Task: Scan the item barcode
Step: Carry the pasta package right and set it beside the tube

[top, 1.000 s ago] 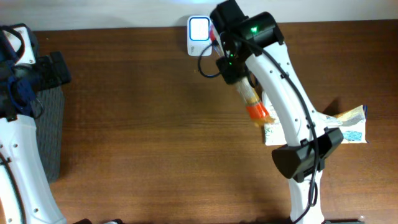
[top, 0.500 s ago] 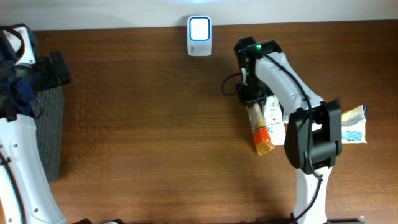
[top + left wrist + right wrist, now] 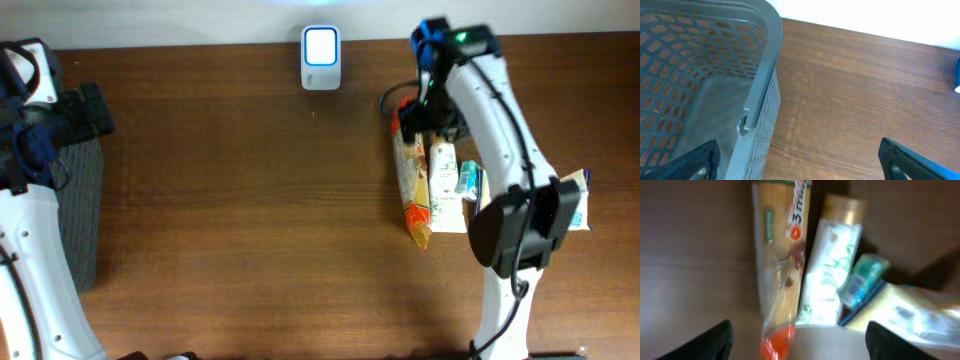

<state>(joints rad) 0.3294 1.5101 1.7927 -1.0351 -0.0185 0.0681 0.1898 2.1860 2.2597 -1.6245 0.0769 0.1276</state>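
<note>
While the left gripper (image 3: pixel 800 156) hangs over the grey basket (image 3: pixel 760 85) at the table's 9 o'clock, jaws spread wide and empty, the spaghetti packet (image 3: pixel 782 265) lies flat at 3 o'clock, just beside a white bottle (image 3: pixel 832 270). Over it the right gripper (image 3: pixel 800 332) gapes, gripping nothing. Farthest back, at 12 o'clock, stands the scanner (image 3: pixel 320 58).

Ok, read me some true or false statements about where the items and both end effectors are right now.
1. The spaghetti packet lies flat on the table beside the white bottle. True.
2. The right end effector is clamped on the spaghetti packet. False: its jaws stand open above the packet.
3. The scanner sits at the table's far edge with its screen lit. True.
4. The left end effector grips the basket rim. False: it is open and empty, near the basket.
</note>
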